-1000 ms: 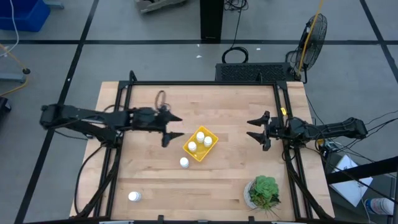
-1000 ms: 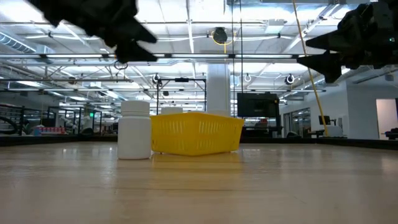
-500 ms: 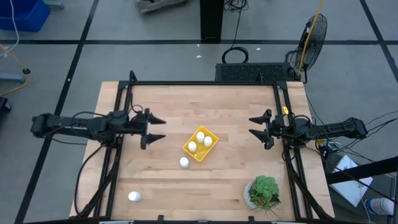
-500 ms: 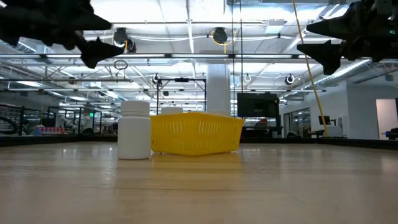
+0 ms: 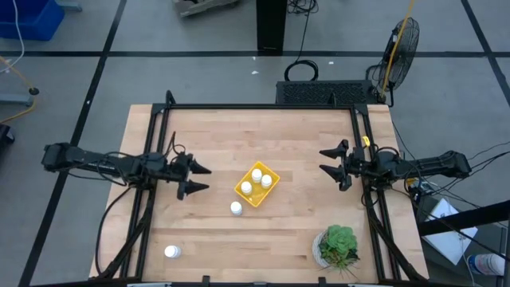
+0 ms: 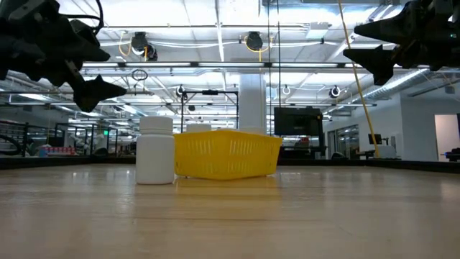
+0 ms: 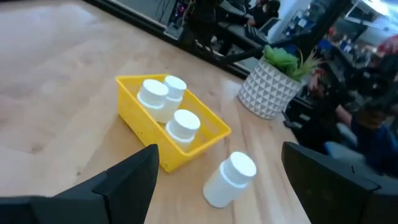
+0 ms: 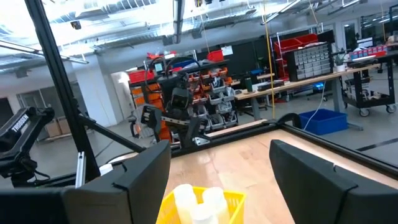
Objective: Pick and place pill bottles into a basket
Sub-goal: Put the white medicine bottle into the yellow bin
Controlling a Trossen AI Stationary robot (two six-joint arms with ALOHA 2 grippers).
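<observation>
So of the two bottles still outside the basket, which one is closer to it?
The bottle standing just off the basket's near edge. The other loose bottle sits far away, at the table's front-left corner. Three more are already inside.

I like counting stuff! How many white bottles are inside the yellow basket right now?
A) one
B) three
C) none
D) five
B: the high view shows three bottles in the basket, while two more stand out on the table, one beside the basket and one near the table's corner.
</observation>
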